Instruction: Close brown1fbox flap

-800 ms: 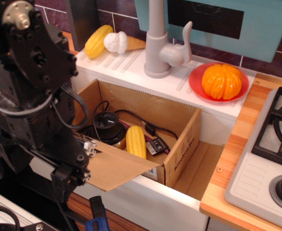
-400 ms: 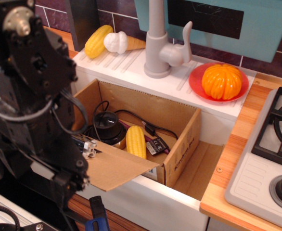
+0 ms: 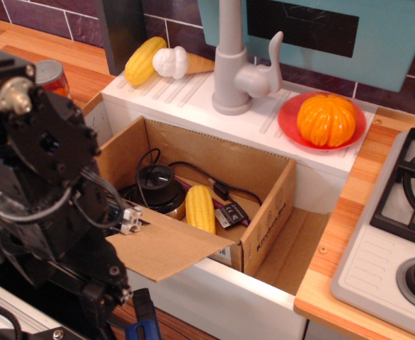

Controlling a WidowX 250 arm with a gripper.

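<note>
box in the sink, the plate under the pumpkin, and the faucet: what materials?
Box: brown corrugated cardboard, matte, black print on its side. Plate: probably plastic, glossy red. Faucet: looks like moulded grey plastic, dull sheen, not metal.

Arm drops lower and leftward

The black robot arm (image 3: 48, 212) has sunk toward the frame's bottom-left (uncovering a red-labelled can (image 3: 52, 76) behind it); the flap (image 3: 166, 244) looks unmoved.
</note>
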